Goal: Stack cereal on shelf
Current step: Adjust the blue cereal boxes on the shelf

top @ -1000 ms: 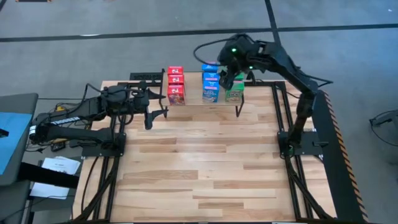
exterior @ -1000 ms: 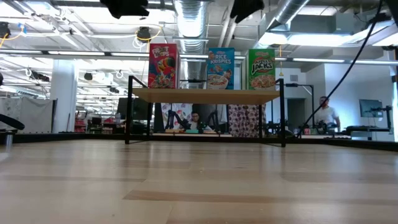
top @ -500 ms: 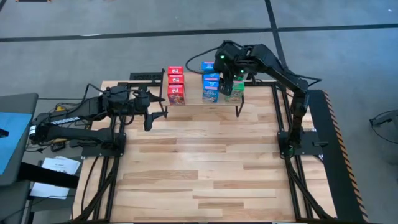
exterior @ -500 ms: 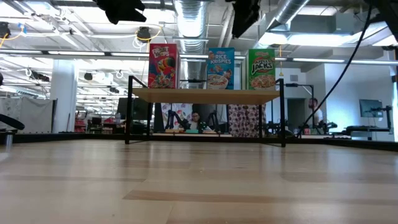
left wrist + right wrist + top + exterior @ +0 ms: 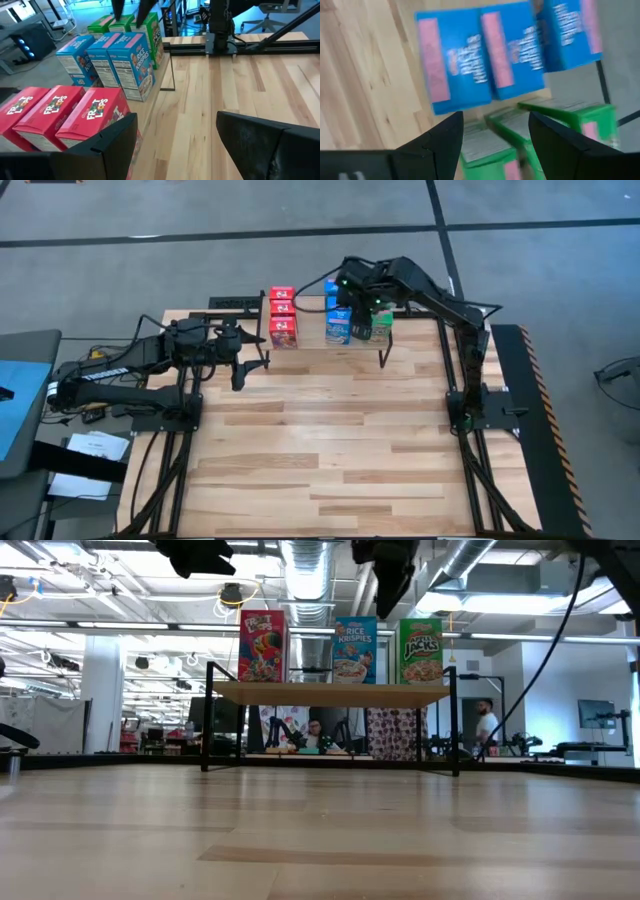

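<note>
Nine cereal boxes stand in three colour rows on a small shelf (image 5: 330, 346) at the far edge of a light slatted wooden counter (image 5: 330, 450), itself set on a grey floor crossed by dark lines. The red boxes (image 5: 283, 317) occupy the shelf's left end, the blue boxes (image 5: 338, 313) its middle and the green boxes (image 5: 379, 323) its right end. Seen level from the counter top, the shelf's pale top rests on thin black legs, with one box front of each colour facing forward; behind it lies a bright workshop with white ducts overhead, desks and screens, one person (image 5: 486, 726) standing far off at the right and another seated behind the shelf.

The right gripper (image 5: 360, 302) hangs over the shelf above the seam between the blue and green rows; its fingers (image 5: 445, 137) stand apart and grasp nothing, with blue boxes and green boxes lying just beyond them, untouched.

The left gripper (image 5: 252, 348) waits over the counter near its far left corner, just beside the shelf's left end. Its fingers (image 5: 112, 140) are spread wide and empty, the red row close alongside one of them and the other two rows farther along the shelf.
</note>
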You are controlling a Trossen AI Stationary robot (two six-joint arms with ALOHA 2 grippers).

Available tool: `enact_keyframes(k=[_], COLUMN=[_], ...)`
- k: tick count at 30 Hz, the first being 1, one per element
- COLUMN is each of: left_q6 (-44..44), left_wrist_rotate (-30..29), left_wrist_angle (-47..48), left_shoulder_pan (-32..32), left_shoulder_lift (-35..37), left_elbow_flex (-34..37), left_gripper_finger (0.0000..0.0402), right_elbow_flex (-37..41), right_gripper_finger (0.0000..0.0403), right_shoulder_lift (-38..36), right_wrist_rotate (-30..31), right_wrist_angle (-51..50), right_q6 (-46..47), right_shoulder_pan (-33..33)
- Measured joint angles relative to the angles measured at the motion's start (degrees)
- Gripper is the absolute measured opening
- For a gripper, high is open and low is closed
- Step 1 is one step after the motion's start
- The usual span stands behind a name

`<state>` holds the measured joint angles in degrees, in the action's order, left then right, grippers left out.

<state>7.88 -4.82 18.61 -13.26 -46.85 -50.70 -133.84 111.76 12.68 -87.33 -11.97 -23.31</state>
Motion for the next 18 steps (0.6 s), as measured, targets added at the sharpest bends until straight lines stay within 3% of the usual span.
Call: enact_keyframes(k=[18], left_q6=[-0.04], left_wrist_rotate=[-0.13], left_wrist_angle=[0.00], left_shoulder_pan=[0.00], left_shoulder_lift=[0.00], left_elbow_flex=[-0.02], left_gripper_finger=[0.0261], right_elbow_flex=[0.09], right_gripper_finger=[0.0250], right_shoulder_lift=[0.03], right_wrist_rotate=[1.05], right_wrist_angle=[-1.43], right_q6=[1.12], right_shoulder_pan=[0.29])
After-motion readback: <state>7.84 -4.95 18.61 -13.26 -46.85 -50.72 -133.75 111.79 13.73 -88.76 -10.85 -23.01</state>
